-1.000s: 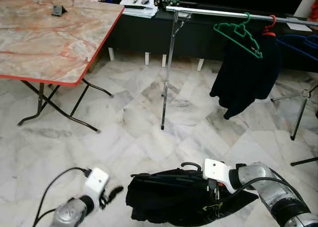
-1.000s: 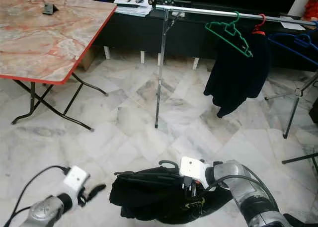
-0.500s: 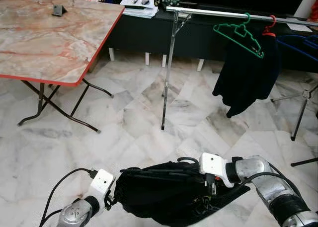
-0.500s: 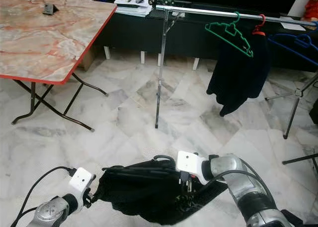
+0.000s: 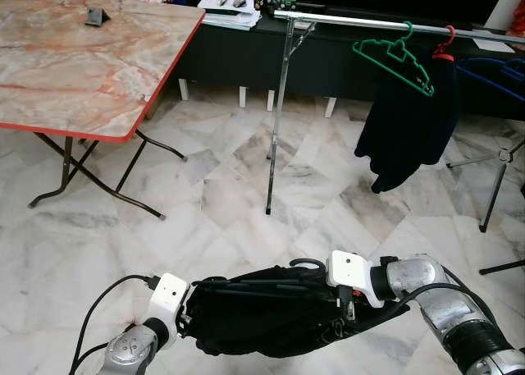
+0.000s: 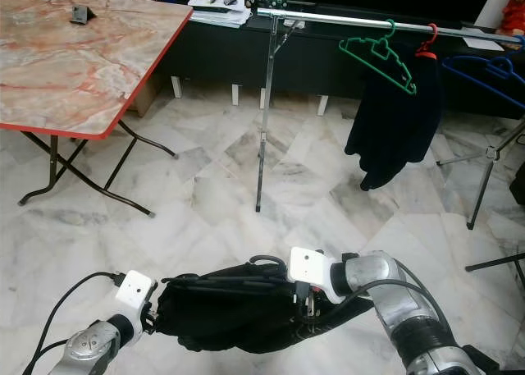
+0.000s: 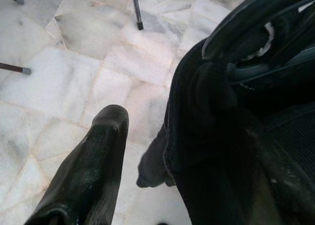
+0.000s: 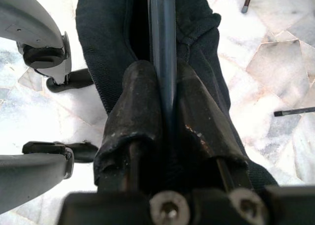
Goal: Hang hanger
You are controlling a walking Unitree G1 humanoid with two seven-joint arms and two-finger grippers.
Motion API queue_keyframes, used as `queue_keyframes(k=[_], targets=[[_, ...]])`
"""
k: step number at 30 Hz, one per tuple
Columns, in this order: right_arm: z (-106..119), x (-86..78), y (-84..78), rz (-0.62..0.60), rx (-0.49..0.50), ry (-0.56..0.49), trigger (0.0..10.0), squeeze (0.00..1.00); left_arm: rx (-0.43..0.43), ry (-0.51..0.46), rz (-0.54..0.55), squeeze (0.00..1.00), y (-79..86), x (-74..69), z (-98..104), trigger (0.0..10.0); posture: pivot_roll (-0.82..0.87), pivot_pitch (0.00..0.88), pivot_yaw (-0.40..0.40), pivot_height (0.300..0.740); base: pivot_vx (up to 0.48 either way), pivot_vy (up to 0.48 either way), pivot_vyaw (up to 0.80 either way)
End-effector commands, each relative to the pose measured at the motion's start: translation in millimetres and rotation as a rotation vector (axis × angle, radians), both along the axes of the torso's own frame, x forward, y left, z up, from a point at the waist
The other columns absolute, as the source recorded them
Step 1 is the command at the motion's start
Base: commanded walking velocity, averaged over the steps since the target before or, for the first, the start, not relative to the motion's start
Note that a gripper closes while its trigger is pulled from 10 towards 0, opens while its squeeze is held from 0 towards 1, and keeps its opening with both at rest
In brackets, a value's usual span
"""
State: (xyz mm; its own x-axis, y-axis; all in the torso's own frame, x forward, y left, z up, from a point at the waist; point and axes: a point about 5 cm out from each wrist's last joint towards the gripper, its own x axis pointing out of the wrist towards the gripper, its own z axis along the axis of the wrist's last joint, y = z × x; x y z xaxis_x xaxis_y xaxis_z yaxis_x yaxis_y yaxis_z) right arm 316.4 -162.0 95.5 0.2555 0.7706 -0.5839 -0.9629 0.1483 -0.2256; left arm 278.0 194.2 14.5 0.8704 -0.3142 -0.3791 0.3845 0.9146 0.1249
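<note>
A black hanger [image 5: 262, 283] carrying a black garment [image 5: 262, 326] is held low over the floor in front of me, hook [image 5: 305, 264] upward. My right gripper [image 5: 346, 308] is shut on the hanger's bar [image 8: 161, 28] near the hook. My left gripper [image 5: 187, 313] is at the garment's left end. One of its fingers [image 7: 93, 161] stands apart from the cloth [image 7: 216, 116], so it is open around that end. Beyond, a silver clothes rail [image 5: 361, 20] carries a green hanger [image 5: 394, 53] and a dark garment on a red hanger [image 5: 406, 121].
A marble-topped folding table [image 5: 74, 63] with a red edge stands at the left. The rail's upright pole [image 5: 277, 121] rises from the marble floor ahead. A blue hanger [image 5: 492, 71] and black stand legs [image 5: 496, 186] are at the right. A dark cabinet lines the back.
My left gripper has moved right, from free floor to the garment's left end. The garment and hanger have risen a little and spread out between the two grippers.
</note>
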Motion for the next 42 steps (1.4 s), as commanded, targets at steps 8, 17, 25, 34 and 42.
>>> queue_keyframes(k=[8,17,25,34,42], targets=[[4,-3.1,-2.8,-0.001,0.024,-0.002,10.0,0.0,-0.047,-0.034,0.0,0.0,-5.1,-0.8,0,0.0,0.08,0.164,-0.095,0.74,0.0,0.0,0.0],[5,-3.1,-2.1,-0.001,0.028,0.0,10.0,0.0,-0.099,-0.039,-0.06,0.0,-12.0,-1.8,1,0.0,0.08,0.165,-0.096,0.74,0.0,0.0,0.0],[6,-3.0,-2.8,-0.003,0.025,-0.002,10.0,0.0,-0.085,-0.024,-0.064,0.0,-12.7,-2.6,-2,0.0,0.07,0.165,-0.098,0.74,0.0,0.0,0.0],[6,-3.4,-3.7,-0.004,0.024,-0.002,10.0,0.0,-0.07,-0.035,-0.037,0.0,-8.6,-2.2,-1,0.0,0.07,0.167,-0.099,0.74,0.0,0.0,0.0],[5,-4.2,-4.0,0.001,0.021,0.007,10.0,0.0,-0.05,-0.072,0.062,0.0,1.2,2.3,2,0.0,0.07,0.167,-0.099,0.74,0.0,0.0,0.0]])
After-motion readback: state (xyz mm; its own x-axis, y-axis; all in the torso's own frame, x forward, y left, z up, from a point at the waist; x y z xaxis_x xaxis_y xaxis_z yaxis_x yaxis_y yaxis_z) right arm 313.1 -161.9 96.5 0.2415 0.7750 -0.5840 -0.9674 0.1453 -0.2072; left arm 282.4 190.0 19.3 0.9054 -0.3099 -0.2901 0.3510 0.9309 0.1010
